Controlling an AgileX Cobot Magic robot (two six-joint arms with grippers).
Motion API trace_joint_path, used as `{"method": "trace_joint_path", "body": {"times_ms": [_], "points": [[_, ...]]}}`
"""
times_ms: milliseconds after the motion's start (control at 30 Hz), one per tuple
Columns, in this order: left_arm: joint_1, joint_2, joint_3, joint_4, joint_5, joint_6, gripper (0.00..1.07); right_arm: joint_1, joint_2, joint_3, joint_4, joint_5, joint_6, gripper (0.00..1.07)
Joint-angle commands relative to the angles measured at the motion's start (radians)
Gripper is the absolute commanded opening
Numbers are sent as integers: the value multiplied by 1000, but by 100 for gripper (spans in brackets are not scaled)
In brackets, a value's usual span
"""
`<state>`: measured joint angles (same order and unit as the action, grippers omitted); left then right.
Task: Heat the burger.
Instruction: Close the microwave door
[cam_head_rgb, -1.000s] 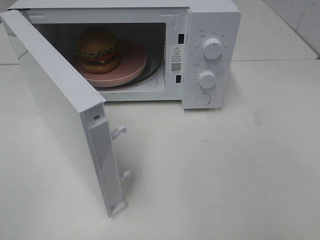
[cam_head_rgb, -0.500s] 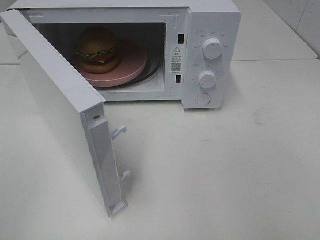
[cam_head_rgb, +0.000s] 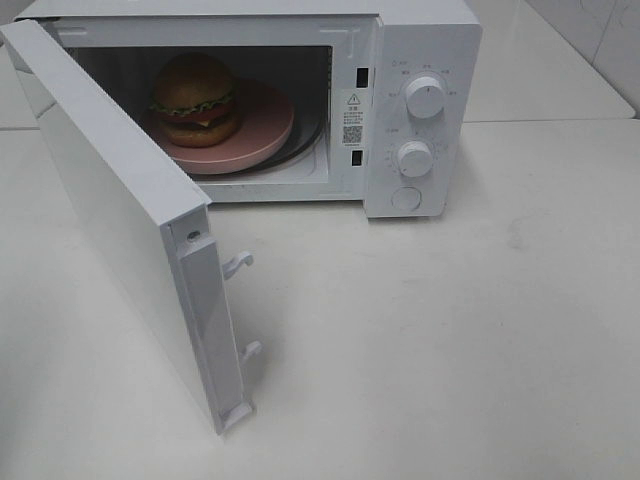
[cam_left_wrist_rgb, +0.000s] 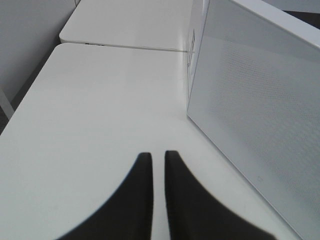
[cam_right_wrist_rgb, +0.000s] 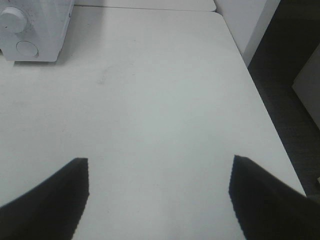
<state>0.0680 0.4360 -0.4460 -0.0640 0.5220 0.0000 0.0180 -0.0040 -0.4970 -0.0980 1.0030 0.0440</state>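
Observation:
The burger (cam_head_rgb: 195, 98) sits on a pink plate (cam_head_rgb: 268, 128) inside the white microwave (cam_head_rgb: 425, 45). The microwave's door (cam_head_rgb: 110, 190) stands swung wide open toward the front left. Neither arm shows in the exterior high view. In the left wrist view my left gripper (cam_left_wrist_rgb: 159, 156) hovers over bare table beside the outer face of the door (cam_left_wrist_rgb: 255, 100). Its dark fingers are drawn together with only a thin slit between them and hold nothing. My right gripper (cam_right_wrist_rgb: 158, 167) is open and empty over the table, with the microwave's control corner (cam_right_wrist_rgb: 35, 30) far ahead of it.
The control panel carries two round knobs (cam_head_rgb: 426, 98) (cam_head_rgb: 414, 158) and a round button (cam_head_rgb: 406, 198). Two latch hooks (cam_head_rgb: 238, 264) jut from the door's edge. The table's right edge (cam_right_wrist_rgb: 260, 95) drops to a dark floor. A second table (cam_left_wrist_rgb: 130, 22) butts up behind.

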Motion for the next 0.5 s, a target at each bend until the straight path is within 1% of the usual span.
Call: {"method": "trace_joint_path", "body": {"times_ms": [33,67,100,133,167,200,233,267,300,333,367,400,433,467,500], "points": [[-8,59,17,4,-108,0,0,-6,-27,0,-2,-8,12,76],[-8,87,24,4,-155,0,0,-6,-27,0,-2,-8,12,76],[-8,136,33,7,-251,0,0,-6,-27,0,-2,-8,12,76],[-8,136,33,7,-251,0,0,-6,-27,0,-2,-8,12,76],[-8,190,45,14,-353,0,0,-6,-27,0,-2,-8,12,76],[-8,217,54,15,-417,0,0,-6,-27,0,-2,-8,12,76],[-8,217,54,15,-417,0,0,-6,-27,0,-2,-8,12,76],[-8,267,75,15,-537,0,0,-6,-27,0,-2,-8,12,76],[-8,267,75,15,-537,0,0,-6,-27,0,-2,-8,12,76],[-8,296,91,15,-604,0,0,-6,-27,0,-2,-8,12,76],[-8,349,118,22,-725,0,0,-6,-27,0,-2,-8,12,76],[-8,349,118,22,-725,0,0,-6,-27,0,-2,-8,12,76],[-8,411,143,46,-854,0,0,-6,-27,0,-2,-8,12,76],[-10,442,158,64,-922,0,0,-6,-27,0,-2,-8,12,76],[-10,442,158,64,-922,0,0,-6,-27,0,-2,-8,12,76]]}}
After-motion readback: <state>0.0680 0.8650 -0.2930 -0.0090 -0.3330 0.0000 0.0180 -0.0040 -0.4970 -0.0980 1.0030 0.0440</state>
